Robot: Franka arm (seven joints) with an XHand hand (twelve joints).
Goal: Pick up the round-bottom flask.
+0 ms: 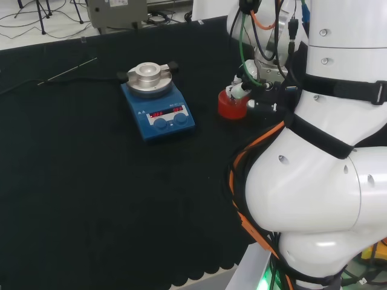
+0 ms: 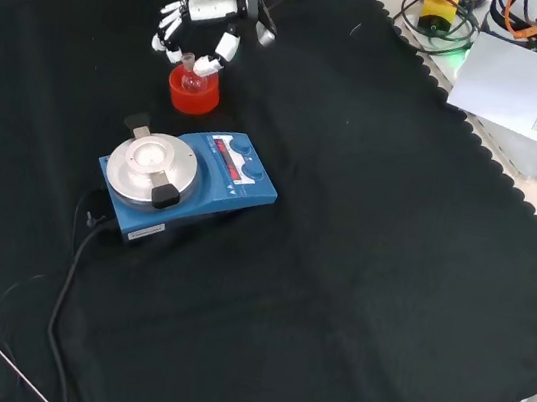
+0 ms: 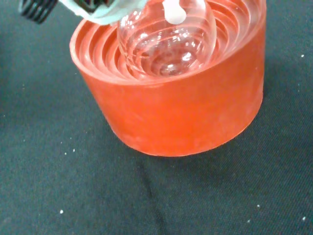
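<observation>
The round-bottom flask (image 3: 166, 46) is clear glass and sits upright in a red ribbed ring stand (image 3: 195, 112). In the front view the flask (image 2: 195, 73) and stand (image 2: 193, 97) are just behind the stirrer plate. The black and white hand (image 2: 208, 12) hangs directly over them, with its fingers (image 2: 164, 36) on one side of the flask's neck and its thumb on the other, closed in on the neck. In the wrist view a white fingertip (image 3: 173, 12) lies at the flask's upper bulb. In the head view the hand (image 1: 245, 90) is over the stand (image 1: 231, 109). The hand is partly closed.
A blue magnetic stirrer (image 2: 190, 181) with a round metal top plate stands close in front of the stand in the front view, its cable trailing off across the cloth. A thin metal rod (image 2: 7, 361) lies near the cloth's near left corner.
</observation>
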